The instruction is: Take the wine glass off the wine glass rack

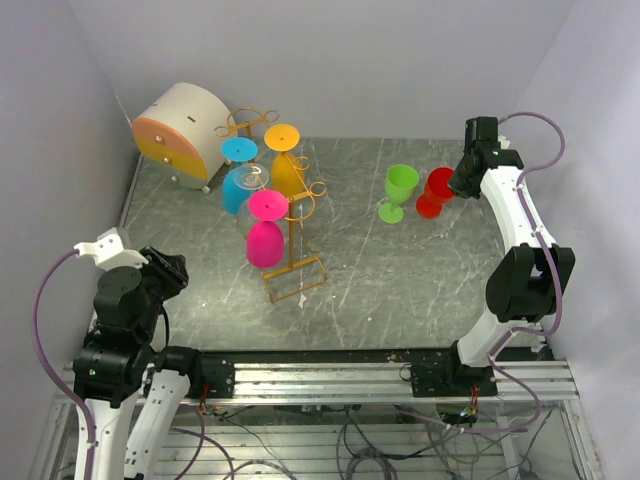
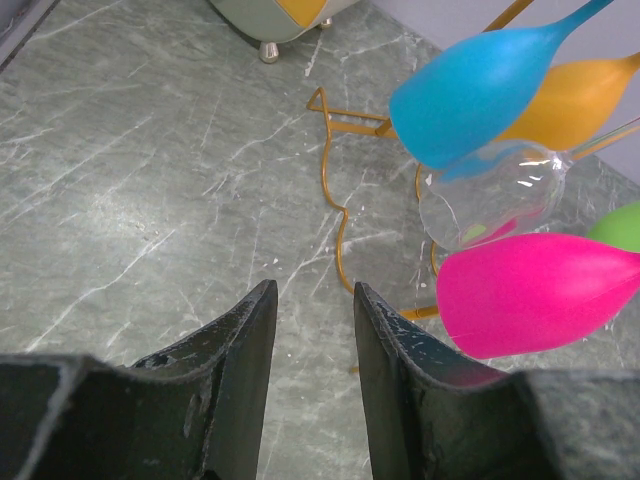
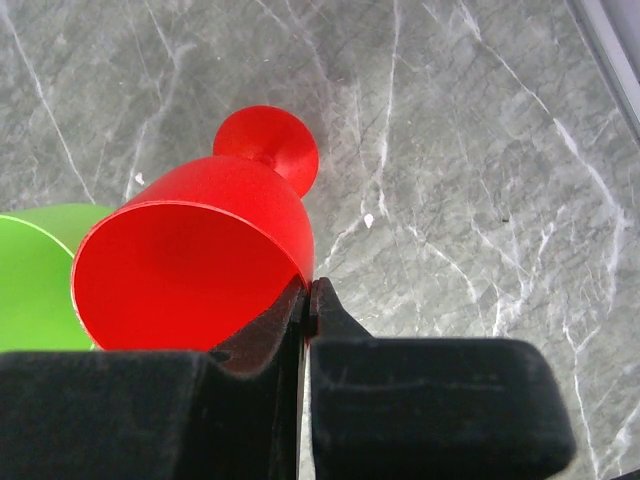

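Observation:
The gold wire wine glass rack stands left of centre, and its wire also shows in the left wrist view. Pink, blue, orange and clear glasses hang on it upside down. A red wine glass is at the right, off the rack. My right gripper is shut on its rim, one finger inside the bowl. My left gripper is open and empty, raised at the near left, with the pink glass to its right.
A green glass stands upright just left of the red one, and it also shows in the right wrist view. A round white-and-orange drum box sits at the back left behind the rack. White walls close in on three sides.

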`<state>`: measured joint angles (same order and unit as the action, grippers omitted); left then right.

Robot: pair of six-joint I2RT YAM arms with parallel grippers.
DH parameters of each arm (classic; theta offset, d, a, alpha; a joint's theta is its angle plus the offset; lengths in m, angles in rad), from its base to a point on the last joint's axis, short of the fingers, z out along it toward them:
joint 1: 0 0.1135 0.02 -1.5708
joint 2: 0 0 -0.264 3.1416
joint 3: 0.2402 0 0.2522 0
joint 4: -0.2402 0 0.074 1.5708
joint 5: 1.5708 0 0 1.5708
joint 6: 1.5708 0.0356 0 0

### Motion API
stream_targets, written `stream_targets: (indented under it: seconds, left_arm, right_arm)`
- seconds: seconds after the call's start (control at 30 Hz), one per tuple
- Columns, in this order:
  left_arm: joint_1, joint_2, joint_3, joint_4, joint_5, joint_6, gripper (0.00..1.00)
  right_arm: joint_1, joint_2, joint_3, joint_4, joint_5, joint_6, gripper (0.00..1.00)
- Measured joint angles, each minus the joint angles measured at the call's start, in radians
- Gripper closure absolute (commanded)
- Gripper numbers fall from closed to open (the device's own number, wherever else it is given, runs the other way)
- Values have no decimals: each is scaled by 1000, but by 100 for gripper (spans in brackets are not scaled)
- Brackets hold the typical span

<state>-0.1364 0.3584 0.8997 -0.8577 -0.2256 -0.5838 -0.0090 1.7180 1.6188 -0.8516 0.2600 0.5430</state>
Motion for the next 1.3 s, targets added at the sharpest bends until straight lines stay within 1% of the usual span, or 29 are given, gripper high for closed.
stream_targets:
  seconds: [0.23, 0.43, 0.53, 0.6, 0.63, 0.67, 0.87, 0.97, 1.0, 1.03, 1.1, 1.3]
  left_arm:
    - [0, 8, 0, 0, 0, 0, 53]
    - [-1, 21, 0, 0, 0, 0, 53]
    - [-1, 23, 0, 0, 0, 0, 53]
    - [-1, 24, 0, 0, 0, 0, 53]
    - [-1, 24, 0, 0, 0, 0, 53]
    - [-1, 24, 0, 0, 0, 0, 53]
    - [-1, 26, 0, 0, 0, 0, 53]
    - [-1, 27, 0, 0, 0, 0, 53]
    - [-1, 27, 0, 0, 0, 0, 53]
    - [-1, 27, 0, 0, 0, 0, 53]
    - [-1, 28, 0, 0, 0, 0, 53]
    - [-1, 28, 0, 0, 0, 0, 53]
  right_arm:
    - [0, 20, -1, 9, -17, 0, 100]
    - [0, 37, -45, 37, -40, -1, 99]
    - [0, 37, -47, 52, -55, -2, 86]
    - [0, 37, -47, 59, -63, -3, 81]
    - [0, 37, -47, 61, -65, -4, 76]
    - [0, 37, -47, 61, -67, -3, 72]
    - [0, 37, -46, 61, -69, -4, 69]
    - [2, 32, -46, 65, -76, -4, 64]
    - [3, 25, -46, 68, -80, -4, 60]
    - [5, 16, -46, 71, -85, -5, 48]
    - [11, -9, -44, 76, -95, -3, 46]
    - [56, -107, 34, 91, -176, -13, 46]
